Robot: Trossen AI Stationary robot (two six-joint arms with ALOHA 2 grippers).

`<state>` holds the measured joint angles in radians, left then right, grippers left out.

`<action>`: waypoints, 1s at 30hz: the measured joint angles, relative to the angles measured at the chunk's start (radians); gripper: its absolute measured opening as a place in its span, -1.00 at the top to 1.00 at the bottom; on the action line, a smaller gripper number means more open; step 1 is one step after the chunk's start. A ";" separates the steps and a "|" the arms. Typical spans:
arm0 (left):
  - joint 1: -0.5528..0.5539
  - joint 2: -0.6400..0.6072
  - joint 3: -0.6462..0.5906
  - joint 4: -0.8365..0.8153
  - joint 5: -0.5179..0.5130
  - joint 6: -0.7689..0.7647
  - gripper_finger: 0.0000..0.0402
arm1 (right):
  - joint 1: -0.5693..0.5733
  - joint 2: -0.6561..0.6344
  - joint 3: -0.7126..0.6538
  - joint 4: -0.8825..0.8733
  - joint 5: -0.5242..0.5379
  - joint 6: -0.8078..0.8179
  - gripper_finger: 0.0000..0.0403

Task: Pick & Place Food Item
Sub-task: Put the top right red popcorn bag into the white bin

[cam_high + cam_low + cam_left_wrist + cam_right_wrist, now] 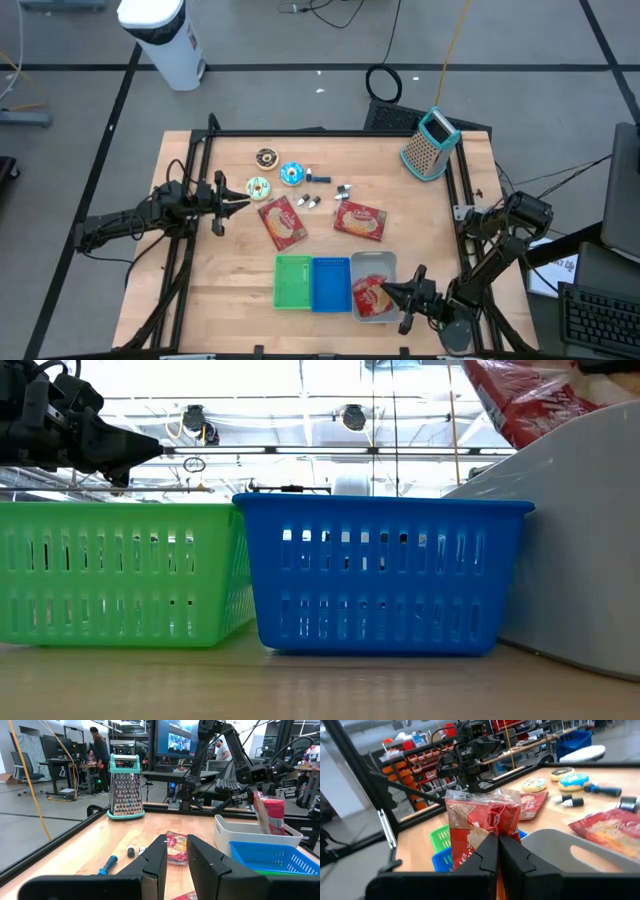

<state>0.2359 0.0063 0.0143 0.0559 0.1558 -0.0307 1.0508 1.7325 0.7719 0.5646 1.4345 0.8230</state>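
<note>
A red food packet [482, 820] is over the grey bin [388, 262] at the near right, with my right gripper [498, 851] shut on it. The packet [520, 400] also shows in the low view, tilted above the bin's rim [560, 450]. Two more red packets [283, 222] [359, 220] lie flat on the table's middle, and three donuts [266, 157] [292, 173] [258, 187] lie beyond them. My left gripper [176, 855] waits at the table's left side, held level, slightly open and with nothing between its fingers. My right gripper pinches the packet's edge nearest the wrist [490, 834] between its two fingers. The fingers come in level from the table's right side. The packet stands on edge and tilted past the fingertips, over the grey bin; whether its lower end touches the bin I cannot tell.
A green basket [294, 282] and a blue basket [331, 283] stand side by side left of the grey bin. A teal-handled grater [430, 145] stands at the far right corner. Small markers and bits [320, 178] lie near the donuts.
</note>
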 joint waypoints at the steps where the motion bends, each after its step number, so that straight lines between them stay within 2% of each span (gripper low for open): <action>1: 0.000 0.000 0.000 0.000 0.000 0.000 0.63 | 0.000 0.000 0.000 0.000 0.000 -0.025 0.99; 5: 0.000 0.000 0.000 0.000 0.000 0.000 0.63 | -0.003 0.000 0.000 0.000 0.000 -0.088 0.97; 17: 0.000 0.000 0.000 0.000 0.000 0.000 0.63 | -0.032 0.000 0.000 0.012 -0.053 -0.076 0.92; 30: 0.000 0.000 0.000 0.000 0.000 0.000 0.63 | -0.049 -0.001 0.000 0.015 -0.052 -0.080 0.26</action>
<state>0.2359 0.0063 0.0143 0.0559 0.1558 -0.0307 1.0019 1.7317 0.7719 0.5800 1.3823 0.7427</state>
